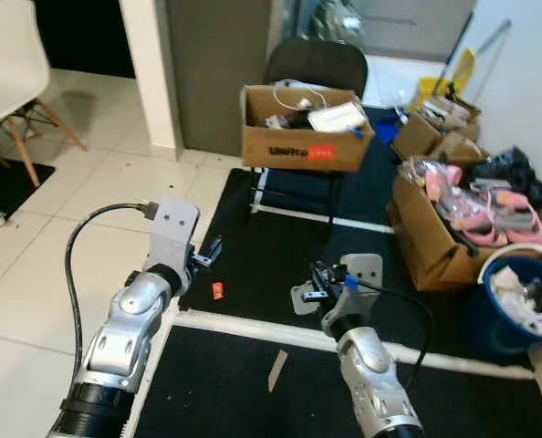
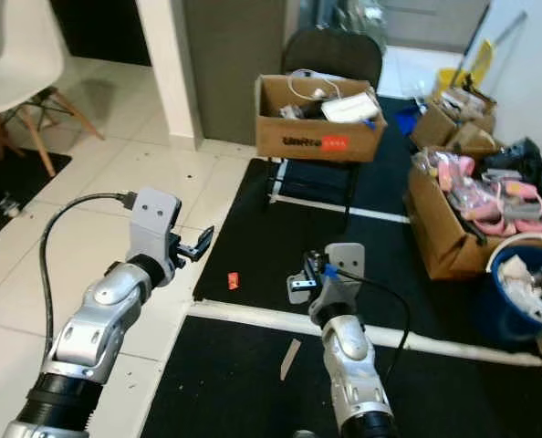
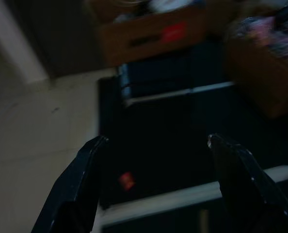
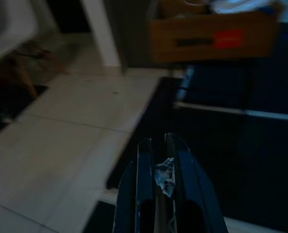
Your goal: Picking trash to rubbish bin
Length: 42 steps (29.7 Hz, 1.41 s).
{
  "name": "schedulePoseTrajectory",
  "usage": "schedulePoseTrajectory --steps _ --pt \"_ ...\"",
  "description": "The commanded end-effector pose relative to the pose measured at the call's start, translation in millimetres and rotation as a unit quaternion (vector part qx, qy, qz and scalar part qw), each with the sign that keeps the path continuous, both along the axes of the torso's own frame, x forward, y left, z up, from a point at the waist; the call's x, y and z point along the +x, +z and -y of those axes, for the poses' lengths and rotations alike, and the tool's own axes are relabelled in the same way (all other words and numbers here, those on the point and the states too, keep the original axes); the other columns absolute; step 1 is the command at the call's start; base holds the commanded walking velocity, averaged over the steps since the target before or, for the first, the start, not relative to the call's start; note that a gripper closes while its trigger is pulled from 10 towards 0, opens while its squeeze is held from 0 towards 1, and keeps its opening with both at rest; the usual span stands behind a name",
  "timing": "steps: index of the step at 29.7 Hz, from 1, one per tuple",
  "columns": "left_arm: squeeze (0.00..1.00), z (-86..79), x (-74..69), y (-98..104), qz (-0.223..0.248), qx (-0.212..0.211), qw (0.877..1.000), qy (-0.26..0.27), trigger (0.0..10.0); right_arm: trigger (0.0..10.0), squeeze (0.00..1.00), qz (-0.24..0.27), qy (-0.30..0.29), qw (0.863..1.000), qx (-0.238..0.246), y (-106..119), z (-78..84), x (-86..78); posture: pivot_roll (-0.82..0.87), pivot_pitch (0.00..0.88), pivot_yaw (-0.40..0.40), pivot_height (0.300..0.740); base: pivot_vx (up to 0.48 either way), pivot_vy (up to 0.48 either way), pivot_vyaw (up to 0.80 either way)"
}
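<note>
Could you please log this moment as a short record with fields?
left gripper: open, raised above the black mat
right gripper: fingers shut on a clear scrap
red scrap: on the mat, near its white edge
tan strip: on the nearer mat
blue bin: at right, full

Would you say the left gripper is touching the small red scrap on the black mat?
Apart: the left wrist view shows the red scrap lying between and beyond the open left gripper.

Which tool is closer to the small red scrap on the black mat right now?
Left. The left tool hangs open just above the red scrap and a little to the robot's left. The right tool is farther off to the scrap's right, pinched on a clear scrap.
</note>
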<state>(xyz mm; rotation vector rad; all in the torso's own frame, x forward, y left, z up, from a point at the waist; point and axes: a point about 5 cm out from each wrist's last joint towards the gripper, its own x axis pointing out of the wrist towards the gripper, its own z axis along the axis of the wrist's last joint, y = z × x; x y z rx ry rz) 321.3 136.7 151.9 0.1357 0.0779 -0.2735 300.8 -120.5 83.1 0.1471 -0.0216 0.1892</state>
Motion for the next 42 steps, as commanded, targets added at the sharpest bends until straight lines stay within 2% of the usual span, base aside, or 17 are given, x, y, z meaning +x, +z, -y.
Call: schedulePoseTrajectory --steps 1,8,12,17,20,21,22,23,25,26,27,28,29,32,34,38,42 --pt "0.0 7.9 -3.2 1 0.005 -0.011 1.0 -0.004 10.0 10.0 0.0 0.001 -0.005 1.0 -0.001 1 2.5 0.4 0.02 0.121 0.0 0.74 0.0 0.0 -0.8" --pt "0.0 15.7 -4.9 1 0.002 -0.017 1.0 -0.004 10.0 10.0 0.0 0.001 -0.001 1.0 -0.001 1 0.7 0.2 0.03 0.123 -0.004 0.74 0.0 0.0 -0.8" --pt "0.0 30.5 -12.4 10 0.042 -0.019 0.998 -0.053 10.0 10.0 0.0 0.002 0.0 1.0 -0.002 1 0.8 0.3 0.03 0.124 -0.006 0.74 0.0 0.0 -0.8" --pt "0.0 42.8 -18.9 8 0.041 -0.013 0.997 -0.071 10.0 10.0 0.0 0.001 0.002 1.0 -0.002 1 0.4 0.6 0.03 0.123 -0.007 0.74 0.0 0.0 -0.8" --pt "0.0 42.1 -20.2 6 0.04 -0.009 0.997 -0.069 10.0 10.0 0.0 0.001 0.002 1.0 -0.002 1 0.1 0.7 0.03 0.123 -0.009 0.74 0.0 0.0 -0.8" --pt "0.0 39.0 -20.0 5 0.042 -0.007 0.997 -0.064 10.0 10.0 0.0 0.001 0.002 1.0 -0.002 1 -0.1 0.7 0.03 0.123 -0.009 0.74 0.0 0.0 -0.8" --pt "0.0 27.9 -18.3 5 0.045 -0.001 0.998 -0.046 10.0 10.0 0.0 0.001 0.003 1.0 -0.002 1 -0.1 0.7 0.03 0.123 -0.009 0.74 0.0 0.0 -0.8" --pt "0.0 27.9 -18.3 5 0.045 -0.001 0.998 -0.046 10.0 10.0 0.0 0.001 0.003 1.0 -0.002 1 -0.1 0.7 0.03 0.123 -0.009 0.74 0.0 0.0 -0.8" --pt "0.0 9.5 -16.0 4 0.045 0.003 0.999 -0.016 10.0 10.0 0.0 0.001 0.003 1.0 -0.003 1 -0.5 0.6 0.02 0.121 -0.007 0.74 0.0 0.0 -0.8" --pt "0.0 9.5 -16.0 4 0.045 0.003 0.999 -0.016 10.0 10.0 0.0 0.001 0.003 1.0 -0.003 1 -0.5 0.6 0.02 0.121 -0.007 0.74 0.0 0.0 -0.8" --pt "0.0 -6.0 -15.4 2 0.043 0.006 0.999 0.013 10.0 10.0 0.0 0.001 0.003 1.0 -0.003 1 0.3 0.5 0.02 0.121 -0.007 0.74 0.0 0.0 0.0" --pt "0.0 -13.8 -15.7 1 0.041 0.01 0.999 0.027 10.0 10.0 0.0 -0.001 0.003 1.0 -0.003 0 0.9 0.4 0.02 0.119 -0.007 0.74 0.0 0.0 0.0" --pt "0.0 -13.8 -15.7 1 0.041 0.01 0.999 0.027 10.0 10.0 0.0 -0.001 0.003 1.0 -0.003 0 0.9 0.4 0.02 0.119 -0.007 0.74 0.0 0.0 0.0" --pt "0.0 -43.5 -19.2 -4 0.029 0.008 0.995 0.091 10.0 10.0 0.0 -0.007 -0.01 1.0 0.0 -3 7.6 0.1 0.03 0.117 -0.007 0.74 0.0 0.0 0.0" --pt "0.0 -68.7 -29.4 -17 0.004 0.021 0.99 0.138 10.0 10.0 0.0 -0.012 -0.036 0.999 -0.002 -6 19.5 0.0 0.03 0.113 -0.007 0.74 0.0 0.0 0.0" --pt "0.0 -76.6 -36.5 -31 -0.032 0.021 0.987 0.153 10.0 10.0 0.0 -0.014 -0.053 0.998 -0.007 -7 27.0 0.5 0.03 0.113 -0.008 0.74 0.0 0.0 0.0" --pt "0.0 -70.4 -40.0 -38 -0.044 0.022 0.989 0.139 10.0 10.0 0.0 -0.016 -0.056 0.998 -0.012 -8 29.7 0.8 0.03 0.109 -0.01 0.74 0.0 0.0 0.0"
